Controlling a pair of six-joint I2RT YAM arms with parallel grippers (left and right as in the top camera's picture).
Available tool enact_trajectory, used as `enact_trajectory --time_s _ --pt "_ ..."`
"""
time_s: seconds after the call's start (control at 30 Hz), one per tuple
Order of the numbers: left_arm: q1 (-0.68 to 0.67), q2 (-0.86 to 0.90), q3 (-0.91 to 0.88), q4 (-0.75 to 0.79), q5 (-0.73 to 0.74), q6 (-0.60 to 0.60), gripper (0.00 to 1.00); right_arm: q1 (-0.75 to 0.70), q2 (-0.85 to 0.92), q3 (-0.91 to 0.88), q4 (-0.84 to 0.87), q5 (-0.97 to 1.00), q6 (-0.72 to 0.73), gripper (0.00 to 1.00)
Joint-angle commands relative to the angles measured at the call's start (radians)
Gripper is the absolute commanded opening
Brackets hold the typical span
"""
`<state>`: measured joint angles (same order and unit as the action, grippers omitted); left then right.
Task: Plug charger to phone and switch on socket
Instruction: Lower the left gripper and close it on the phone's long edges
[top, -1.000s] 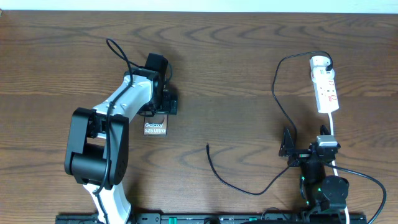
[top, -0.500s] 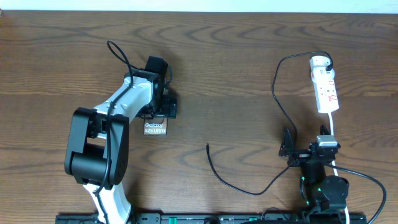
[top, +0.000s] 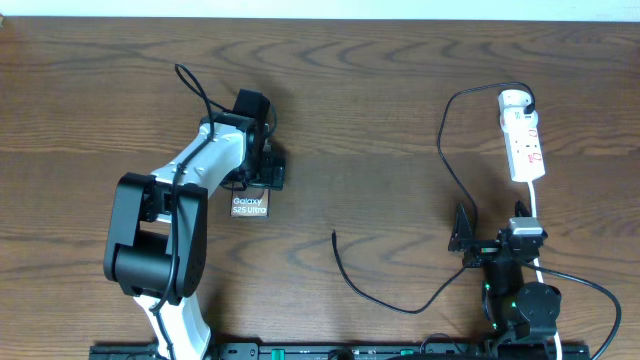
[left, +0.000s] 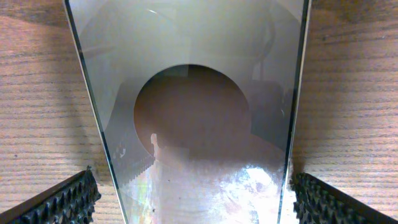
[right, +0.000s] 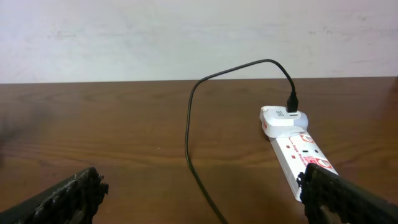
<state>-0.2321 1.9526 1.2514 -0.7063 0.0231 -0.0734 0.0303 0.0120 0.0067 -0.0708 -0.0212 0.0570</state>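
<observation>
The phone (top: 249, 206) lies flat on the wooden table, its far part hidden under my left gripper (top: 262, 170). In the left wrist view the phone (left: 199, 112) fills the space between the open fingers (left: 62, 202), which stand on either side of it without touching. The charger (top: 380, 300), a thin black cable, runs from the far end of the white socket (top: 525, 140) in a loop to its free tip (top: 334, 235), which lies on bare table. My right gripper (top: 490, 240) is open and empty, raised at the front right. Ahead of it are the charger (right: 189, 124) and the socket (right: 298, 146).
The socket's white cord (top: 537, 200) runs toward the table's front edge beside the right arm's base. A thicker black robot cable (top: 590, 290) curves off at the front right. A pale wall (right: 186, 37) stands behind the table's far edge.
</observation>
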Motion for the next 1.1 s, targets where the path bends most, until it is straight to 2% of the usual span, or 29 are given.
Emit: enact_trajectory --time_s 0.0,0.67,1.07 --pt "0.002 0.004 -0.006 -0.003 -0.008 0.018 0.98 0.002 -0.005 -0.001 -0.005 0.008 -0.003 0.99" --pt "0.002 0.004 -0.055 0.019 -0.003 0.009 0.98 0.002 -0.005 -0.001 -0.005 0.008 -0.003 0.99" --pt "0.002 0.004 -0.055 0.024 0.079 0.009 0.98 0.002 -0.005 -0.001 -0.005 0.008 -0.002 0.99"
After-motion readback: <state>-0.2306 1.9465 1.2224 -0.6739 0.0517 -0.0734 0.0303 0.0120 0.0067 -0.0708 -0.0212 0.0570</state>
